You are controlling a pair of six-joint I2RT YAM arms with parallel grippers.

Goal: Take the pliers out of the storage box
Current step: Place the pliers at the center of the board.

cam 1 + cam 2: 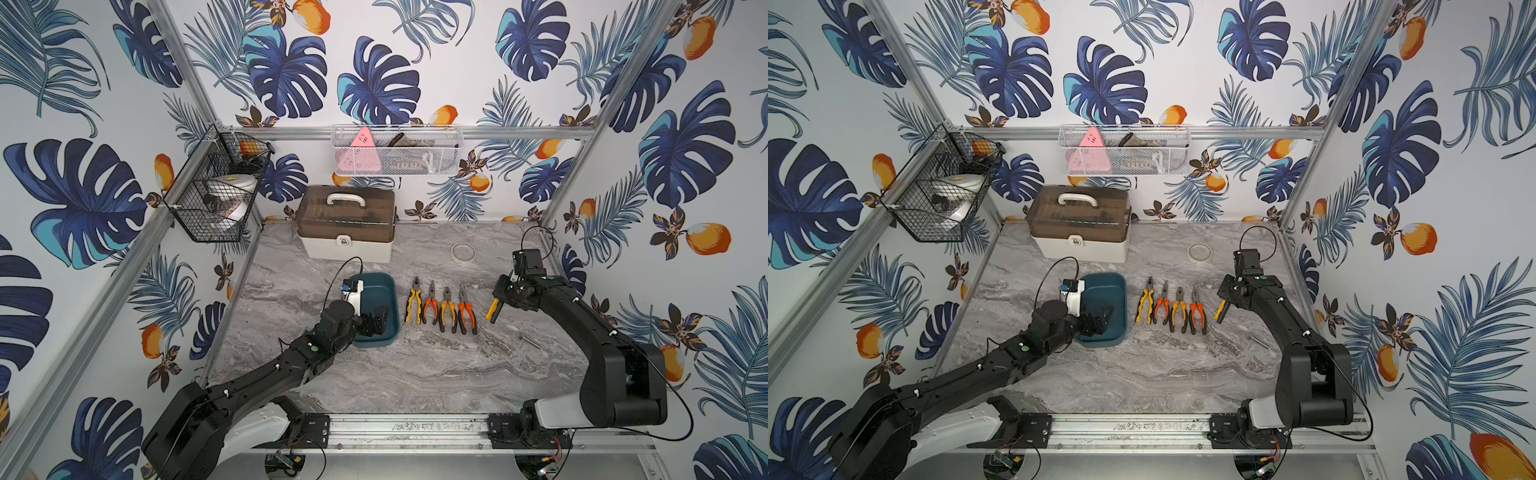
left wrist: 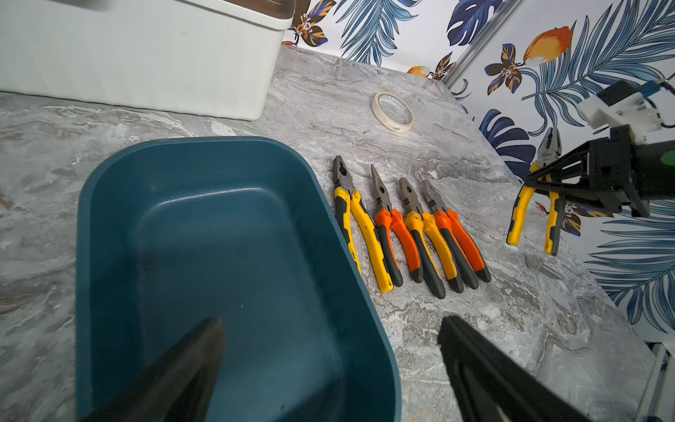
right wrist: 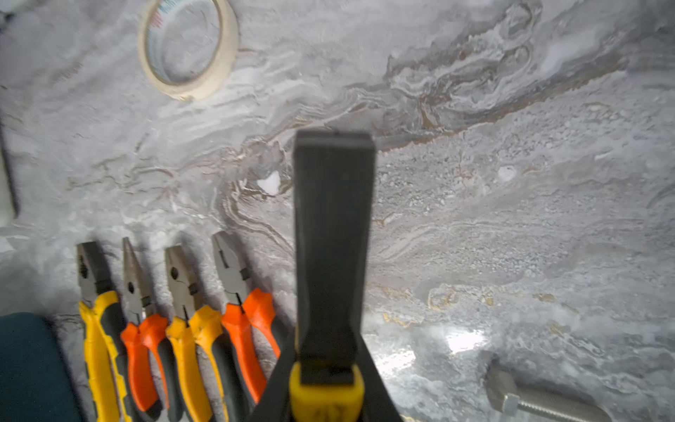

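The grey marble table [image 1: 415, 374] fills the floor of both top views. The white case [image 1: 347, 232] with a brown lid stands at its 11 o'clock, against the back wall. At 6 o'clock from the case, a little apart, sits the teal storage box [image 1: 380, 291], left of the table's middle. The left gripper [image 2: 330, 321] hangs over the box's 3 o'clock side, jaws spread wide and released, with one finger above the box floor and the other beyond the rim. Four pliers [image 1: 440, 307] lie side by side just at the box's 3 o'clock, noses toward 12 and handles toward 6. At 3 o'clock from that row the right gripper [image 1: 498, 297] is clenched on the fifth pliers [image 2: 548, 146], yellow-handled, nose up and handles down; whether the handle tips touch the table I cannot tell. A tape roll [image 1: 464, 252] lies at the row's 1 o'clock, and a bolt [image 1: 531, 341] at its 4 o'clock.
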